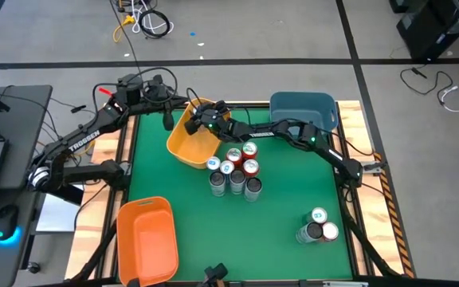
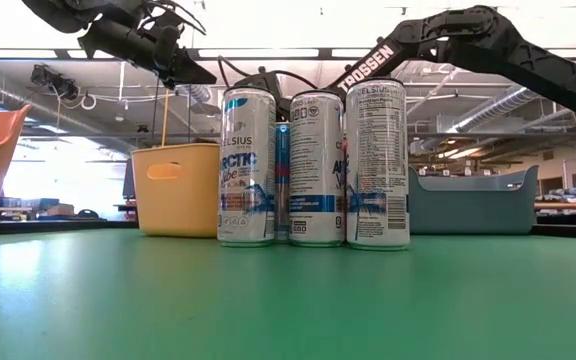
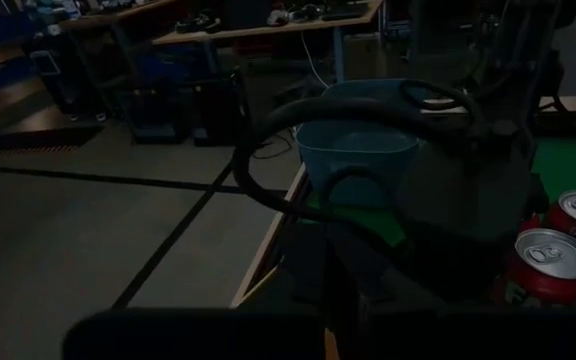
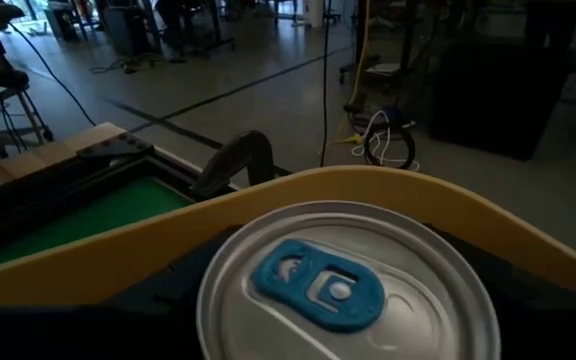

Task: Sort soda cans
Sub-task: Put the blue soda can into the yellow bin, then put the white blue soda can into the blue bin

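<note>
My right gripper [image 1: 208, 119] reaches from the table's right over the yellow bin [image 1: 188, 142] at the far middle. Close under its wrist camera stands a soda can [image 4: 338, 290], upright, with a silver top and a teal tab. The bin's rim [image 4: 388, 190] curves just beyond the can. Whether the gripper holds this can does not show. My left gripper [image 1: 168, 119] hangs shut at the bin's far left side and touches nothing. Several red, silver and dark soda cans [image 1: 233, 169] stand upright in a cluster at mid-table. Three more cans [image 1: 318, 227] stand near the right front.
A blue bin [image 1: 303, 108] stands at the far right. An orange bin [image 1: 144, 239] sits at the near left corner. Two red cans [image 3: 553, 265] show past the right arm in the left wrist view. Bare green table lies between the can cluster and the near edge.
</note>
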Available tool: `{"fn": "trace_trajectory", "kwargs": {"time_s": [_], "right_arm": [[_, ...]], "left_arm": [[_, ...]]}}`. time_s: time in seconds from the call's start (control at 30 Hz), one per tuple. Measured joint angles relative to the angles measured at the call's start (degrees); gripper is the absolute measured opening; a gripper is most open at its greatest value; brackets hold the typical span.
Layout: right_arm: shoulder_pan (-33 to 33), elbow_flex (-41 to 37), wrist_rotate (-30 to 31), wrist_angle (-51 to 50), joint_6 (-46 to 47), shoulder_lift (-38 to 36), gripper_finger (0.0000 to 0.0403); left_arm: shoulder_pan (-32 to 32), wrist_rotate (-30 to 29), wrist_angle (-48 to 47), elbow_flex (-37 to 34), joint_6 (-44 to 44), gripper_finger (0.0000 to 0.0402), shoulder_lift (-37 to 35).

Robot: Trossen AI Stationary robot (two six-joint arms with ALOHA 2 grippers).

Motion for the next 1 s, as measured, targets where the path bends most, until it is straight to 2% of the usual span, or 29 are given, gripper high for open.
{"fn": "trace_trajectory", "kwargs": {"time_s": [0.3, 0.67, 0.87, 1.0], "right_arm": [[0.5, 0.0, -0.2, 1.5, -2.6, -1.0, 0.0294], [2.2, 0.0, -0.2, 1.2, -8.8, -7.6, 0.0325], [4.8, 0.0, 0.3, -4.2, -14.7, -13.8, 0.0324], [7.2, 0.1, -0.3, -12.0, -16.0, -18.9, 0.0317]], "left_arm": [[0.0, 0.0, 0.0, 0.0, 0.0, 0.0005, 0.0], [0.0, -0.1, 0.2, 0.0, 0.2, 0.0005, -0.3], [0.0, -0.1, 1.7, 0.0, 0.2, 0.0005, -3.3], [0.0, 0.4, 1.5, 0.1, 0.2, 0.0005, -6.3]]}}
